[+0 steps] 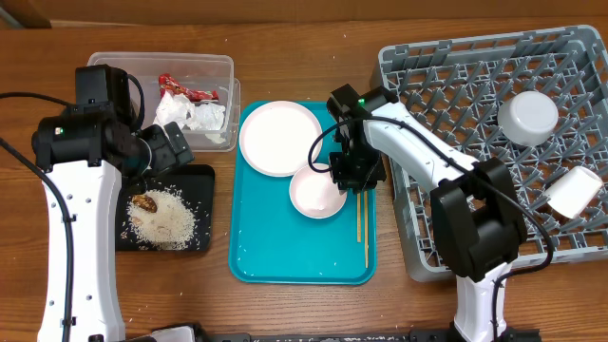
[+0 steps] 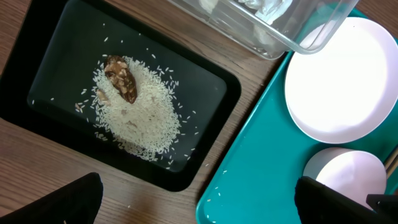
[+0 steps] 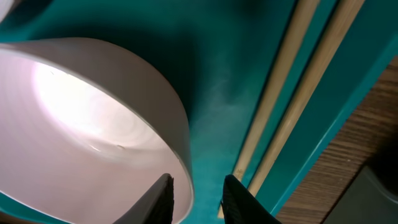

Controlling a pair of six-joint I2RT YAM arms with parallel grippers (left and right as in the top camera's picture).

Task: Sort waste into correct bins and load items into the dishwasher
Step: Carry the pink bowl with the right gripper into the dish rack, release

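**Right Claw Astride Bowl Rim on Teal Tray**

Reference landmark: the teal tray [image 1: 285,256]. The right gripper [image 3: 198,200] stands over the tray's right half. Its jaws are set narrow astride the rim of the small bowl [image 1: 317,192], one finger inside and one outside. Whether they press the wall cannot be told. The two chopsticks [image 1: 362,218] lie on the tray just right of that bowl. The plate [image 1: 279,138] rests at the tray's upper end. The left gripper [image 2: 199,208] hovers left of the tray, released, jaws wide, grasping nothing. Just left of the tray, the black tray [image 1: 201,185] holds rice [image 1: 163,217] and a brown scrap [image 1: 144,201]. The clear tub [image 1: 161,61], up-left of the tray, holds the red wrapper [image 1: 180,88] and napkins [image 1: 197,116]. The grey rack [image 1: 456,85], right of the tray, carries a second bowl [image 1: 528,117] and the cup [image 1: 574,192]
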